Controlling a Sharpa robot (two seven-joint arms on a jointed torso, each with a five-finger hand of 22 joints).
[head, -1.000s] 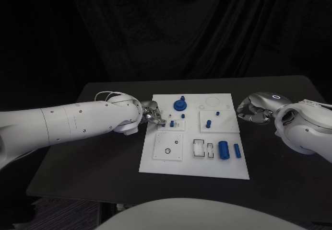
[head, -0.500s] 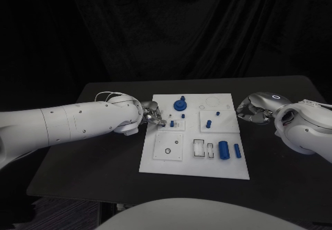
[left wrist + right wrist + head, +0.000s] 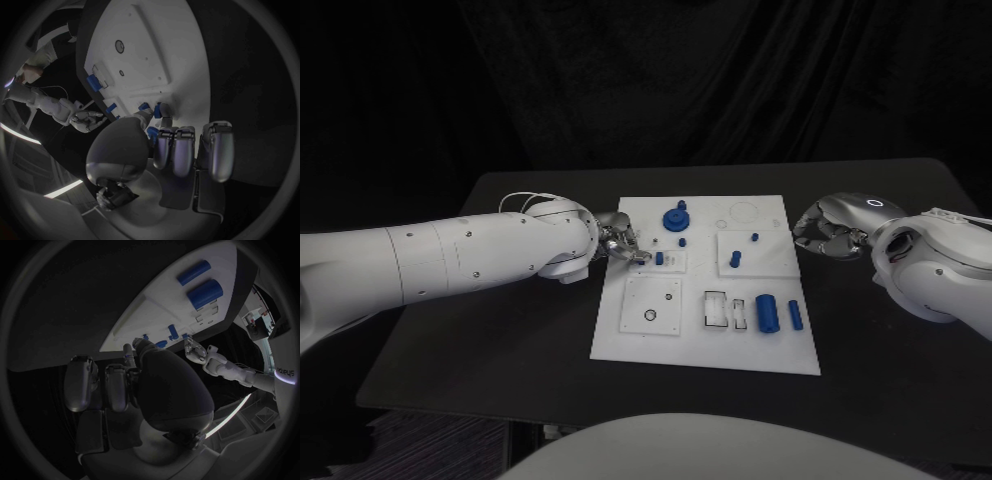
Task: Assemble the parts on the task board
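Fingers of left hand (image 3: 620, 247) pinch a blue part (image 3: 152, 132) at task board's (image 3: 707, 345) left edge, mid-frame; right hand (image 3: 828, 232) curled, holding nothing.

In the head view the left hand (image 3: 620, 247) is too small to tell whether its fingers (image 3: 635, 252) hold a part.

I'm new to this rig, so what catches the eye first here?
The white task board in the middle of the black table, dotted with blue parts. The left hand works at the board's left edge by a small blue peg; the right hand rests curled off its right edge.
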